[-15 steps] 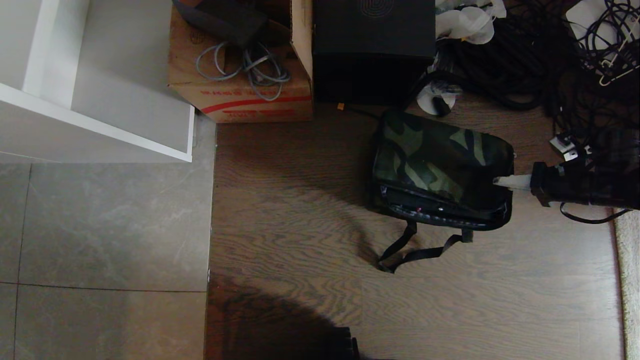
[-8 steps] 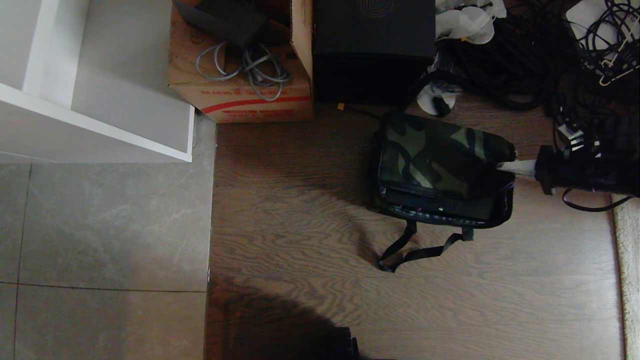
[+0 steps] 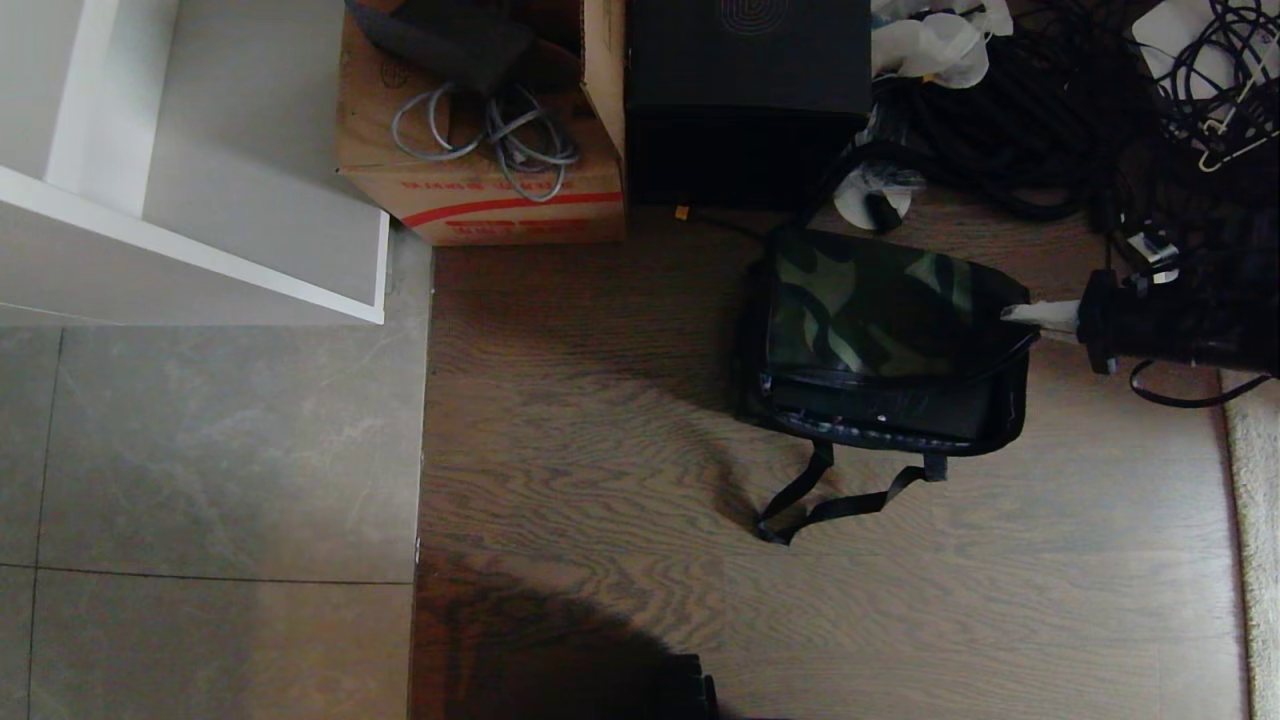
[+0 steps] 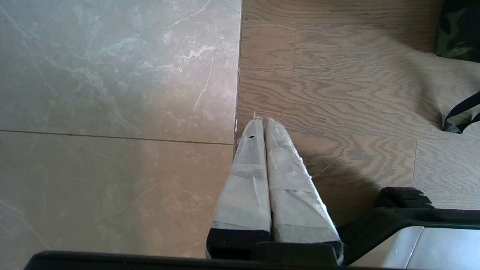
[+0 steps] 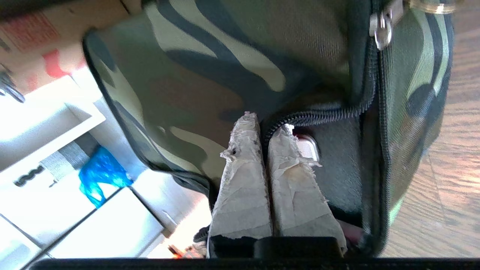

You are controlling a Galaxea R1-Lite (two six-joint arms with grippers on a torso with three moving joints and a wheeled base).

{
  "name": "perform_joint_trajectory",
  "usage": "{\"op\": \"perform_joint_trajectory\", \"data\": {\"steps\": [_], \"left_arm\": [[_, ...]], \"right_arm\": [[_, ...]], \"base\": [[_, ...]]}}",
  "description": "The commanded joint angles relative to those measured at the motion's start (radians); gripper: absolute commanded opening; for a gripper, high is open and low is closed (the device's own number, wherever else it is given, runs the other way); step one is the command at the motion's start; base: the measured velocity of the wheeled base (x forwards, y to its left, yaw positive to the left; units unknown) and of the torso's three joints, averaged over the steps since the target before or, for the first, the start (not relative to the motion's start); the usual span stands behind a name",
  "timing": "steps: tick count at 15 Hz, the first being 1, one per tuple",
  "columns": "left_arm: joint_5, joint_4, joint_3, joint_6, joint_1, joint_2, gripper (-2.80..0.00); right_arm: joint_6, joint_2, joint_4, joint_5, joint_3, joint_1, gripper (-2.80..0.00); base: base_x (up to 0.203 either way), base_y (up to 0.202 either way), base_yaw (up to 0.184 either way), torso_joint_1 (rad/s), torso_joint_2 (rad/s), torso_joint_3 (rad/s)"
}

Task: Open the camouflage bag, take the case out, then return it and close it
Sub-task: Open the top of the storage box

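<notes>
Nearest to the robot, at about 6 o'clock in the head view, the left gripper (image 4: 262,122) hangs low over the seam where the grey tile floor (image 3: 200,450) meets the wooden floor (image 3: 600,450); its two taped fingers (image 4: 245,176) are pressed flat together and hold nothing. A little farther, at about 4 o'clock from the middle of the head view, the black shoulder strap (image 3: 830,495) lies in a loose loop on the wood, and it goes up to the camouflage bag (image 3: 880,330), which stands at about 3 o'clock. The lid of the bag is raised along the near side, so a dark gap shows there, and inside this gap the case (image 3: 880,412) is seen as a black edge. At the right corner of the lid the right gripper (image 3: 1022,313) comes in slanting steeply down from 3 o'clock, and its taped fingers (image 5: 296,183) are clenched on the zipper edge of the lid, as the right wrist view shows, with a pale metal piece just behind the tips. Beyond the bag, at about 12 o'clock, stands a tall black box (image 3: 745,95), and just beside it, at 11 o'clock, a brown cardboard box (image 3: 480,190) with a red stripe and grey cables on top. At 1 to 2 o'clock lies a heap of black cables (image 3: 1050,130), and at 10 o'clock a white shelf (image 3: 200,250).
</notes>
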Motion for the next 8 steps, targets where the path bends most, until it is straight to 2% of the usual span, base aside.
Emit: {"op": "perform_joint_trajectory", "data": {"steps": [1, 5, 8], "left_arm": [[0.000, 0.000, 0.000, 0.000, 0.000, 0.002, -2.80], [0.000, 0.000, 0.000, 0.000, 0.000, 0.002, -2.80], [0.000, 0.000, 0.000, 0.000, 0.000, 0.002, -2.80]], "right_arm": [[0.022, 0.004, -0.002, 0.005, -0.021, -0.004, -2.80], [0.185, 0.003, -0.003, 0.005, -0.096, -0.005, -2.80], [0.196, 0.001, -0.026, 0.005, -0.105, -0.012, -2.80]], "base": [[0.000, 0.000, 0.000, 0.000, 0.00, 0.000], [0.000, 0.000, 0.000, 0.000, 0.00, 0.000], [0.000, 0.000, 0.000, 0.000, 0.00, 0.000]]}}
